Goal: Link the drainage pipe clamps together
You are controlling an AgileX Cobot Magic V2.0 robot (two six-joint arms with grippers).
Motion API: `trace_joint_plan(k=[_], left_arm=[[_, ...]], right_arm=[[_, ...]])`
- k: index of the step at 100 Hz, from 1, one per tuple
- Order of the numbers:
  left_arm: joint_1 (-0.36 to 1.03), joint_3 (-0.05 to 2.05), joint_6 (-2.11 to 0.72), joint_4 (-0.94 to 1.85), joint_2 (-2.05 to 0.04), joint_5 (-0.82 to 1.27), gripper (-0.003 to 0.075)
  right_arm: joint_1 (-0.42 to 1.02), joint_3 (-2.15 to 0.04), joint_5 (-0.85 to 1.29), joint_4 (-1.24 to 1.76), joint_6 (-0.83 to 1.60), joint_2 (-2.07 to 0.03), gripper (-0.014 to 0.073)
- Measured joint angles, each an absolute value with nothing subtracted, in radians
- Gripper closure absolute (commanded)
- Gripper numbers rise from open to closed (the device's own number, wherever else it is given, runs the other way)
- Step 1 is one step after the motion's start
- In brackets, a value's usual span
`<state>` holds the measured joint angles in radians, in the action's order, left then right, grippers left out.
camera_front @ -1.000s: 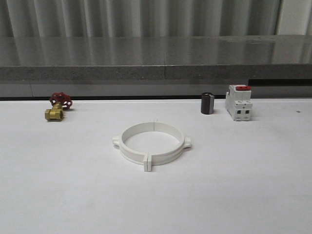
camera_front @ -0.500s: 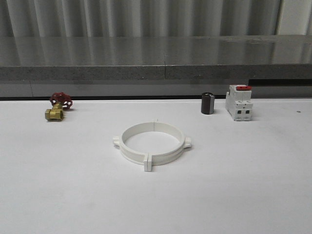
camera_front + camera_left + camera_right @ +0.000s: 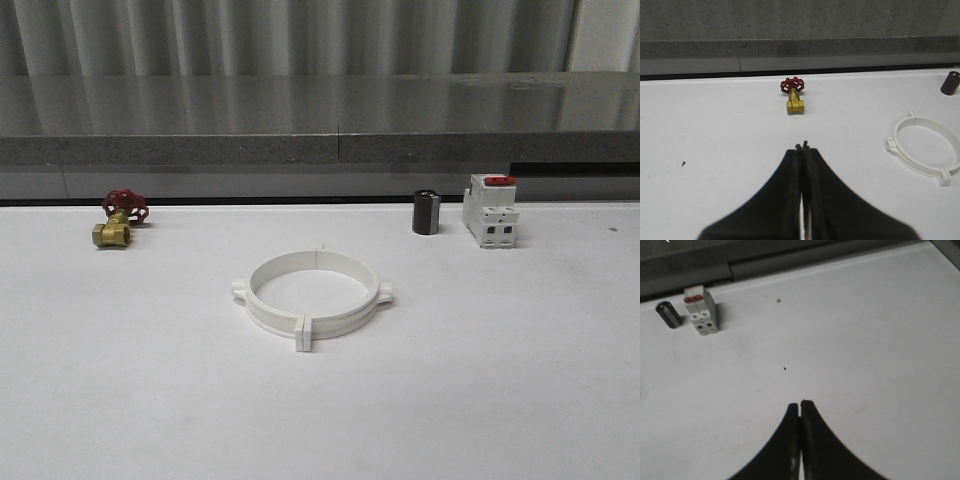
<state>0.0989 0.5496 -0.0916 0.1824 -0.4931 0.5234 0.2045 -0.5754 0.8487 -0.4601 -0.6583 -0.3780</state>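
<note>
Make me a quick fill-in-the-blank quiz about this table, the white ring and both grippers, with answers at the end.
1. The two white plastic half-ring clamps lie joined as one closed ____.
2. The brass valve has a ____ handwheel.
3. The left gripper and right gripper are both ____, holding nothing.
4. The white boxy breaker stands beside a small dark ____.

Answers: ring; red; shut; cylinder

White drainage pipe clamps (image 3: 312,291) – brass valve (image 3: 111,234), red handwheel – white breaker (image 3: 489,214), red top – black pincers.
</note>
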Motion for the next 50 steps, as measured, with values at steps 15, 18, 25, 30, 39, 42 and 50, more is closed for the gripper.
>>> trace_joint_plan(k=[15,18,25,30,39,42,50], left_arm=[[0.099,0.550,-0.092,0.182,-0.493,0.523,0.0740],[0.099,0.550,-0.092,0.182,-0.493,0.523,0.0740],[0.099,0.550,-0.092,0.182,-0.493,0.523,0.0740],[0.099,0.550,-0.092,0.182,-0.493,0.523,0.0740],[0.099,0.550,-0.092,0.182,-0.493,0.523,0.0740],[0.099,0.550,-0.092,0.182,-0.493,0.523,0.0740],[0.099,0.550,-0.092,0.182,-0.493,0.523,0.0740]], right_arm=[[0.126,-0.451,0.739,-0.338,-0.534,-0.228,0.0711],[0.111,-0.425,0.713,-0.302,-0.499,-0.203,0.0711],[0.079,-0.356,0.648,-0.232,-0.404,-0.143,0.0711],[0.061,-0.301,0.593,-0.184,-0.336,-0.106,0.0711],[0.054,-0.223,0.498,-0.102,-0.227,-0.039,0.0711],[0.054,-0.192,0.475,-0.082,-0.202,-0.020,0.0711],[0.054,-0.131,0.421,-0.045,-0.155,0.006,0.0711]])
